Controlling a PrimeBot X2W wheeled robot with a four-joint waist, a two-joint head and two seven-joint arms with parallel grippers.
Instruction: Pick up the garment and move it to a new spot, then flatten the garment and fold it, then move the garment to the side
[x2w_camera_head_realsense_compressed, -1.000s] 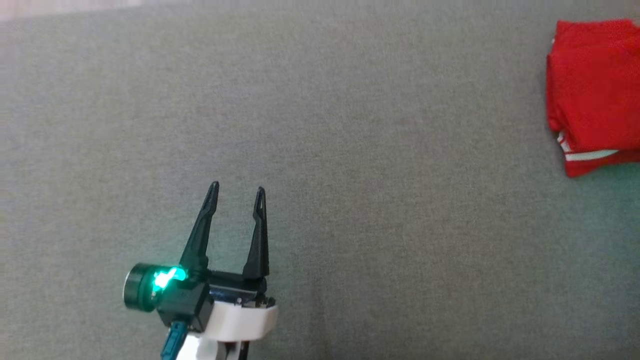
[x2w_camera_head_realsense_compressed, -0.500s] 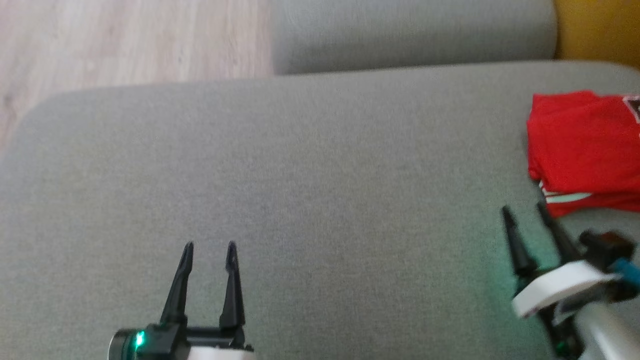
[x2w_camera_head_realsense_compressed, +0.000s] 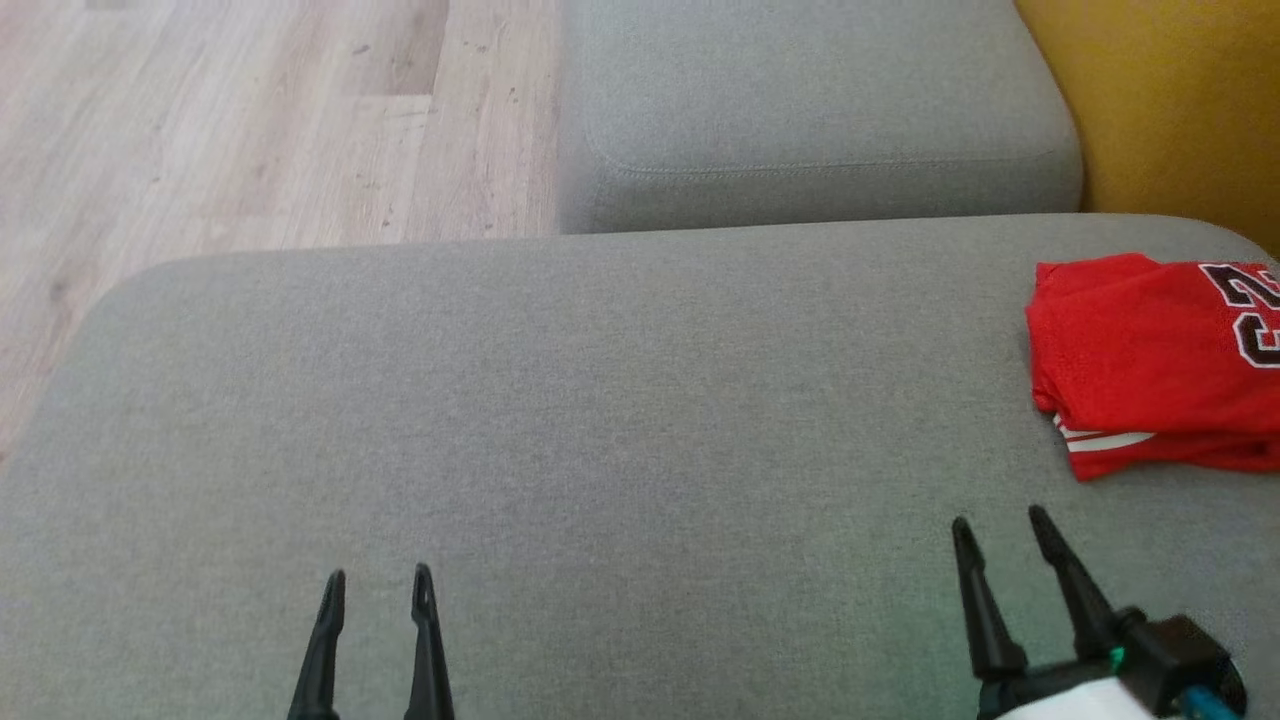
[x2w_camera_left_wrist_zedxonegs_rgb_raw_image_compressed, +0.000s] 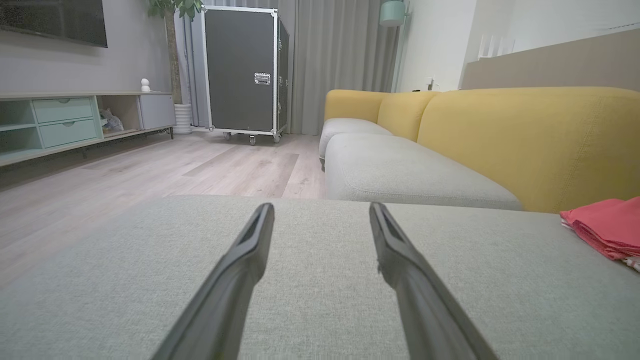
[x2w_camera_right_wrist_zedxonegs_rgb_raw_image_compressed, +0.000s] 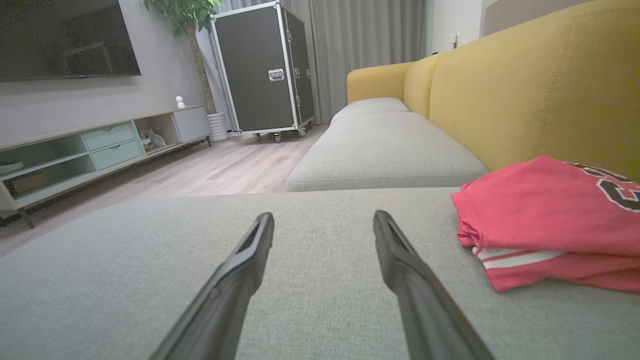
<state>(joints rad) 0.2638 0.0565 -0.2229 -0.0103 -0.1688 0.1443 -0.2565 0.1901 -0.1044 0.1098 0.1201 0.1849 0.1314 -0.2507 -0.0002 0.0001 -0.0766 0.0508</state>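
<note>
- Step in hand: the red folded jersey garment, with dark numerals and white-striped trim, is lying at the right edge of the head view. It is resting on the grey fabric sofa seat cushion, just below the yellow sofa backrest.
- The garment is showing as a compact squared stack, with its layers visible along the lower edge.
- Judgement: the folding looks done and the stack is sitting off to one side, so the task is probably at or near its end.
- Next move, as a guess: little beyond keeping both arms clear. If the placement needs correcting, the nearer arm would have to take every layer at the near edge together, or the fold may open.
- Left pincer: it is sitting at the lower left of the head view with fingers apart, gripping nothing and pointing up the frame. It is well apart from the garment.
- Right pincer: it is sitting at the lower right with fingers apart and empty. It is leaning slightly toward the upper left, and its tips are near the garment's lower edge but not touching it.
- Neither pincer is touching the cushion.
</note>
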